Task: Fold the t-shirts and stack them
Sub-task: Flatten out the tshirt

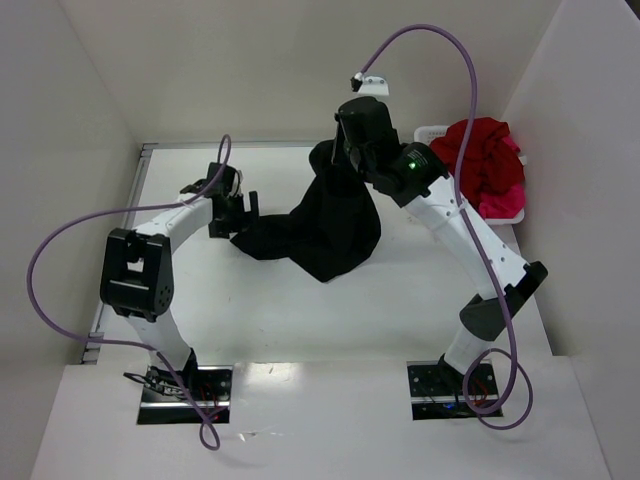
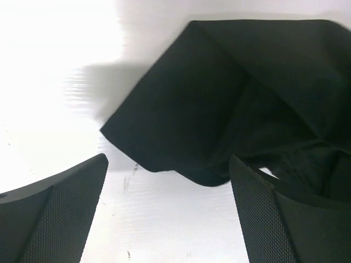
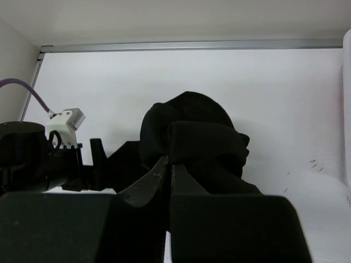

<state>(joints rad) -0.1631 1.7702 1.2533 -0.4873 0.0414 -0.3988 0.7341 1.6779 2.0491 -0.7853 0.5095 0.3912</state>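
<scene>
The black t-shirt (image 1: pixel 325 230) hangs as a bunched cone from my right gripper (image 1: pixel 340 157), its lower part spread on the table. In the right wrist view, that gripper (image 3: pixel 170 163) is shut on a fold of the black t-shirt (image 3: pixel 192 129). My left gripper (image 1: pixel 236 215) is low at the shirt's left corner. Its jaws (image 2: pixel 169 161) are open, with the edge of the black cloth (image 2: pixel 219 98) just reaching between the fingertips. A dark red t-shirt (image 1: pixel 480 150) and a bright pink one (image 1: pixel 503 206) lie heaped at the back right.
The red and pink shirts fill a white plastic basket (image 1: pixel 432 133) against the right wall. White walls close in the table (image 1: pixel 400 310) on the left, back and right. Purple cables loop from both arms.
</scene>
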